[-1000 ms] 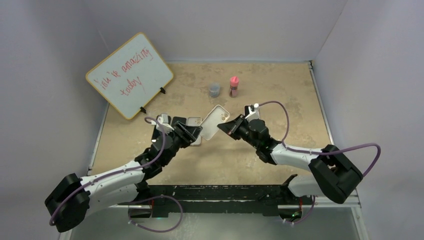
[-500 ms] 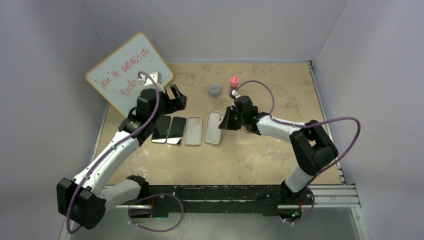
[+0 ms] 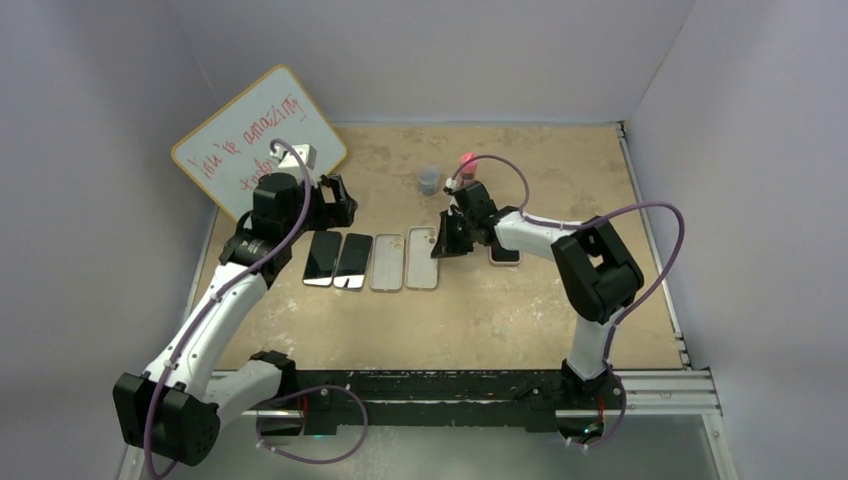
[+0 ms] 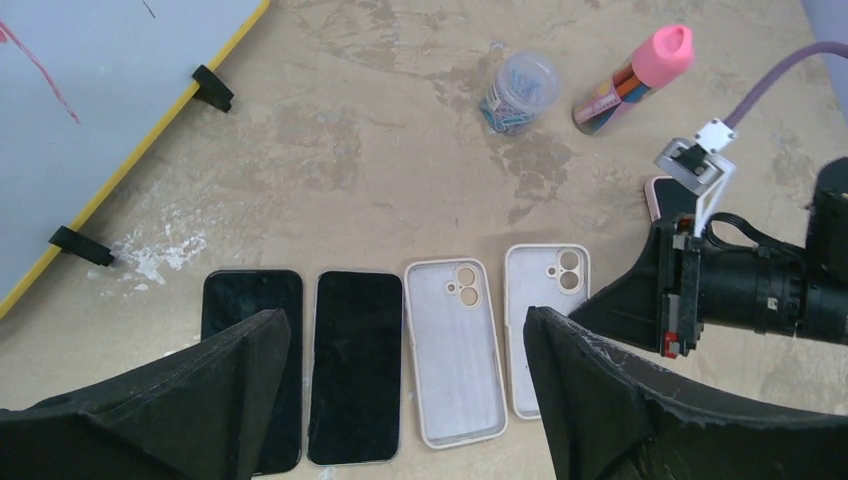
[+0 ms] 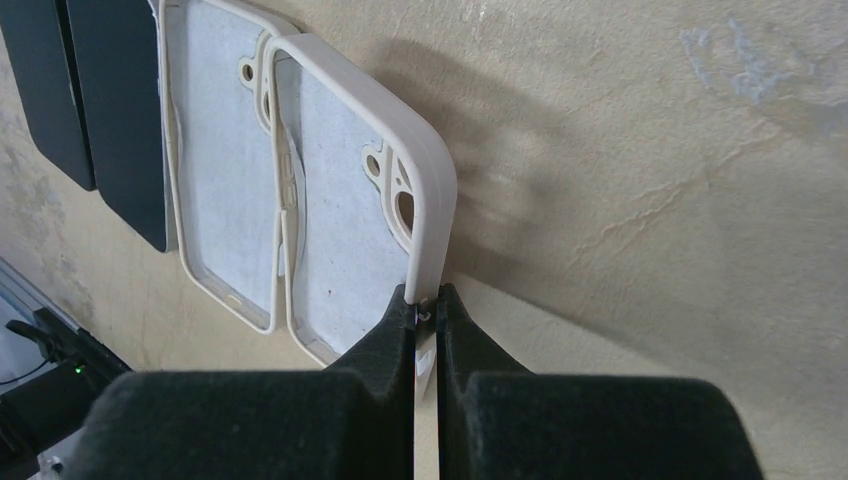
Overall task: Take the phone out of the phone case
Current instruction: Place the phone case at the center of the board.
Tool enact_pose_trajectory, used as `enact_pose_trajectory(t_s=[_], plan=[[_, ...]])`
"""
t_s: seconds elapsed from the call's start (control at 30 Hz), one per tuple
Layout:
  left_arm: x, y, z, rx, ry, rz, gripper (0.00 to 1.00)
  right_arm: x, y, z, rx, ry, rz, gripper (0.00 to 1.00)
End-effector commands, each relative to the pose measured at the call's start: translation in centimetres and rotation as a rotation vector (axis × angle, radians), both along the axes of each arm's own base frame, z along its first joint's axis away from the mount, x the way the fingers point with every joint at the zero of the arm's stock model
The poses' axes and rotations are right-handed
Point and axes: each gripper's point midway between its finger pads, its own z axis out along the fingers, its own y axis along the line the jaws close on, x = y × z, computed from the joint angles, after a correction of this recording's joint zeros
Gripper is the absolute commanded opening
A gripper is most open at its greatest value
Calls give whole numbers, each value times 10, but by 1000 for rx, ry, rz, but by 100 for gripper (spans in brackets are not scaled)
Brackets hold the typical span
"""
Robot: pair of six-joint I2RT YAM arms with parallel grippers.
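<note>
Only close-up: case [image 5: 345, 235] in right hand [image 5: 425, 312]

A dark phone [image 3: 322, 257] and a second dark phone [image 3: 353, 260] lay flat on the bench [image 3: 480, 320], screens up. They were side by side and almost touching, with their long sides running away from the arms. Just right of them lay an empty cream case [image 3: 387, 261], hollow side up, its camera cut-out at the far end. Just beside it was the second cream case [image 3: 422, 257], also empty and hollow side up. Its right long rim was pinched between the closed fingertips of the right end effector [image 5: 425, 305]. Whether that rim was raised off the bench could not be told. A pink-edged phone [image 3: 503, 256] lay farther right, partly covered.
</note>
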Motion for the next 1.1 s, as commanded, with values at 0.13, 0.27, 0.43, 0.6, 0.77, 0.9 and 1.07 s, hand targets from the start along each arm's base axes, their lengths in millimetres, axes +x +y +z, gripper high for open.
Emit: enact_pose_trajectory(t_s=[0.13,0.27,0.43,0.6,0.77,0.9,1.07], plan=[[-8,3,22,21,-82,-31,90,-19,12,-12,-1,121,65,16],[-10,1,24,13,-90,-41,90,-15,8,-9,-21,99,49,37],[-12,-1,28,20,-104,-50,90,-9,-11,13,-101,28,17,63],[-17,-2,32,43,-123,-58,91,14,-61,46,-266,-157,-107,82],[-21,-1,38,64,-147,-49,91,27,-120,72,-366,-276,-261,99],[-24,-3,41,72,-160,-56,91,34,-152,72,-372,-263,-320,99],[-28,-3,44,83,-177,-54,91,43,-181,59,-420,-239,-379,99]])
